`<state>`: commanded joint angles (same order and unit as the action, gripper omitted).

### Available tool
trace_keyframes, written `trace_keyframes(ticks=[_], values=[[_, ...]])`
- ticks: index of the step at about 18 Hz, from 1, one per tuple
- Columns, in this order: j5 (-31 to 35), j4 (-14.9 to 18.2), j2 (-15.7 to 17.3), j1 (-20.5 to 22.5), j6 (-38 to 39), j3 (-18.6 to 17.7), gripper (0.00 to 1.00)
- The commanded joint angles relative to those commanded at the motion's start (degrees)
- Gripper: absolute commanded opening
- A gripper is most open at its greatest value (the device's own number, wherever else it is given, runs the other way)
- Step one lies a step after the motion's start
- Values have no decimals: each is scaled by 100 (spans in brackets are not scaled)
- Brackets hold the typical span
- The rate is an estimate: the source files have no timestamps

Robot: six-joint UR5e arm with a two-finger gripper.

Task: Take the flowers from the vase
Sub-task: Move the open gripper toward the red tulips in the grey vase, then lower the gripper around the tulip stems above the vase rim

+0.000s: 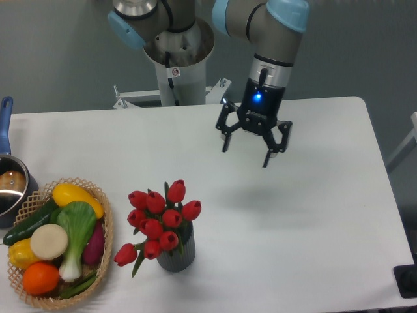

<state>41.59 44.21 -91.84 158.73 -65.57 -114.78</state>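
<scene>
The flowers [159, 218] are a bunch of red tulip buds on dark green stems, one bud drooping low at the left. They stand in the vase [177, 255], a short dark grey ribbed cylinder near the table's front edge. My gripper [246, 149] hangs above the table's middle, up and to the right of the flowers and well apart from them. Its black fingers are spread wide with nothing between them.
A wicker basket [104, 251] of toy vegetables sits left of the vase. A metal pot [12, 189] with a blue handle is at the far left edge. The arm's base [177, 52] stands behind the table.
</scene>
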Motion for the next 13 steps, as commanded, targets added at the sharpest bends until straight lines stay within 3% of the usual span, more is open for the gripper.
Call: trace_keyframes(ticks=[3,5,8,13], values=[[-702,-26,-149,-88,-35,17,100],[-1003,-88,-447,-149,-44,131,100],[-1012,-149,-948,-500,-44,596,100],[-1004,-149,-1476,-879,-53,1115,100]])
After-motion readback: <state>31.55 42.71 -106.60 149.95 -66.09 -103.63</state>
